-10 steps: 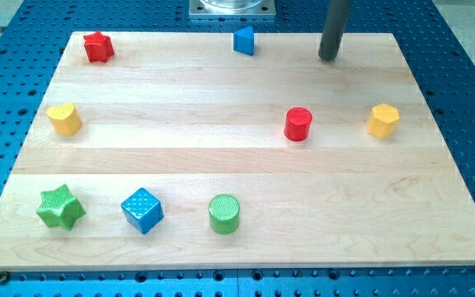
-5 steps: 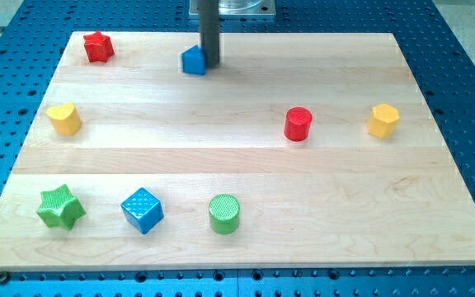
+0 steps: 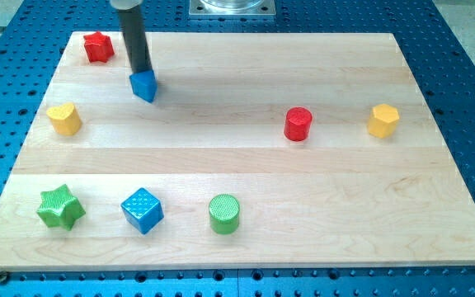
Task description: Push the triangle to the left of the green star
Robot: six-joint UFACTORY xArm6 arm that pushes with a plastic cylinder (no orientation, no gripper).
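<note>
The blue triangle (image 3: 144,85) lies in the upper left part of the wooden board (image 3: 237,157). My tip (image 3: 141,71) touches the triangle's top edge, just above it in the view. The green star (image 3: 60,207) sits near the board's bottom left corner, far below the triangle and to its left.
A red star (image 3: 98,46) is at the top left corner. A yellow heart (image 3: 64,119) is at the left edge. A blue cube (image 3: 142,209) and a green cylinder (image 3: 224,214) stand right of the green star. A red cylinder (image 3: 298,124) and a yellow hexagon (image 3: 383,120) are on the right.
My tip swept from the top right to the upper left, met the blue triangle and pushed it left and down the view. The other blocks have not moved.
</note>
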